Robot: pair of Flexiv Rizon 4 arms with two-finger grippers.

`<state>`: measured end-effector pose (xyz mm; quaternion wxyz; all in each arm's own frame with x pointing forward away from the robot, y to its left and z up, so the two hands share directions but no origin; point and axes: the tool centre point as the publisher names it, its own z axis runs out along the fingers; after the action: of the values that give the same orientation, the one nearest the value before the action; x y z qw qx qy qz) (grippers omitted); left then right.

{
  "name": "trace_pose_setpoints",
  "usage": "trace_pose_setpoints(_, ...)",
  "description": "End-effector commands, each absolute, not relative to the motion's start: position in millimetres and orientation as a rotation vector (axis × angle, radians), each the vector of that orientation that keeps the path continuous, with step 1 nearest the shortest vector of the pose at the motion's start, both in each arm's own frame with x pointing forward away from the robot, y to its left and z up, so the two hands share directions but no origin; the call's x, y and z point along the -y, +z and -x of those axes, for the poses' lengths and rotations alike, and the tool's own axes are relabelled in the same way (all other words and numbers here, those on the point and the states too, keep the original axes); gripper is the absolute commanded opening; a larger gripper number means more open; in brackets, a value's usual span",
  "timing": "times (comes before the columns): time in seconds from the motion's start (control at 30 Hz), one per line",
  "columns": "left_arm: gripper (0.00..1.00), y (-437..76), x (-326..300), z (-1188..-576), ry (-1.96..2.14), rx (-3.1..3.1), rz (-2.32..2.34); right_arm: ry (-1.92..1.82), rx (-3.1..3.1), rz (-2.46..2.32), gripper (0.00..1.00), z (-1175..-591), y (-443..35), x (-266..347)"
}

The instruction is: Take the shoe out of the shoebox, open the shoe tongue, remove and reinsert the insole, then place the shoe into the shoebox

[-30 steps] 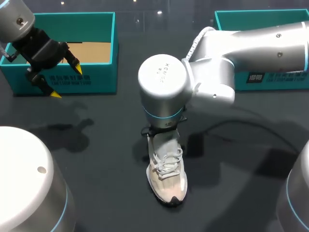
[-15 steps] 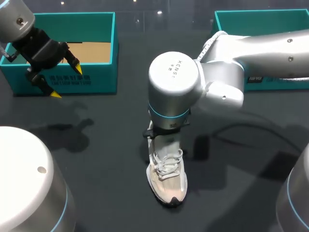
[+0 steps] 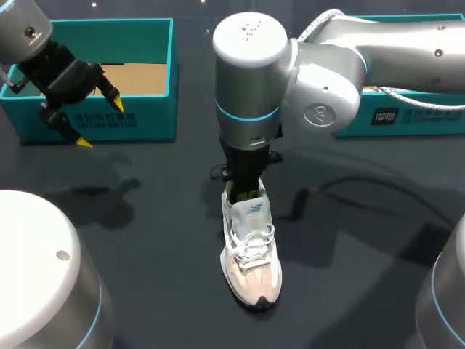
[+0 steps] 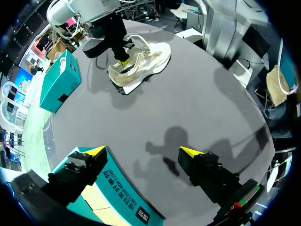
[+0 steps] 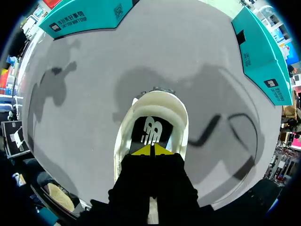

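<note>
Mid-tabletop (image 3: pixel 145 240), out of its box and upright on its sole: the shoe (image 3: pixel 251 254), toe toward the near edge, heel toward the far one. Counting the take-out as done, then. Judging the tongue (image 3: pixel 254 211) as lifted clear of the opening too, so probably ticking that step off as well. Looking down the right wrist view, seeing the dark insole (image 5: pixel 150 129) lying flat inside, ringed by the pale heel collar. Could be not yet pulled, could be already back in, cannot tell which. Certainly left to do: getting the shoe back into a shoebox (image 3: pixel 145 120), with one at the far left corner and a second box (image 3: pixel 418 122) at the far right. Now the pose: right arm (image 3: pixel 327 80) coming in from the right edge, reaching to the middle, wrist pointing straight down into the shoe. Right gripper (image 5: pixel 151 150) with yellow tips pressed together, down at the insole near the tongue; pinching its edge or merely touching it, cannot tell. Over by the far left corner, left gripper (image 3: pixel 100 123) hanging spread wide above the front wall of the shoebox, holding nothing, well apart from the shoe.
</note>
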<state>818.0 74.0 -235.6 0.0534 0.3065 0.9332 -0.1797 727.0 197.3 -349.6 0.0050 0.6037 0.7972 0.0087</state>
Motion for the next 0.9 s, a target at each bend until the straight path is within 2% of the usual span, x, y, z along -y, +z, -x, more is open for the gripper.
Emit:
trace_pose_setpoints(0.03, 1.0, -235, -75, -817, -0.542, -2.837, -0.932, 0.031, -2.526, -1.938, 0.09, -724, -353, -192)
trace_pose_setpoints(0.3, 1.0, -235, -75, -817, -0.542, -2.837, -0.932, 0.024, -2.469, -2.051, 0.11, -703, -351, -195)
trace_pose_setpoints(0.4, 1.0, -235, -75, -817, -0.542, -2.837, -0.932, 0.016, -2.458, -2.07, 0.14, -698, -351, -194)
trace_pose_setpoints(0.47, 1.0, -235, -75, -817, -0.542, -2.837, -0.932, -0.005, -2.45, -2.084, 0.2, -695, -352, -193)
trace_pose_setpoints(0.67, 1.0, -235, -75, -817, -0.542, -2.837, -0.932, -0.041, -2.445, -2.108, 0.48, -691, -353, -193)
trace_pose_setpoints(0.8, 1.0, -235, -75, -817, -0.542, -2.837, -0.932, -0.047, -2.44, -2.115, 0.97, -690, -351, -194)
trace_pose_setpoints(0.83, 1.0, -235, -75, -817, -0.542, -2.837, -0.932, -0.049, -2.44, -2.115, 1.0, -690, -351, -194)
trace_pose_setpoints(0.9, 1.0, -235, -75, -817, -0.542, -2.837, -0.932, -0.052, -2.44, -2.114, 1.0, -690, -349, -195)
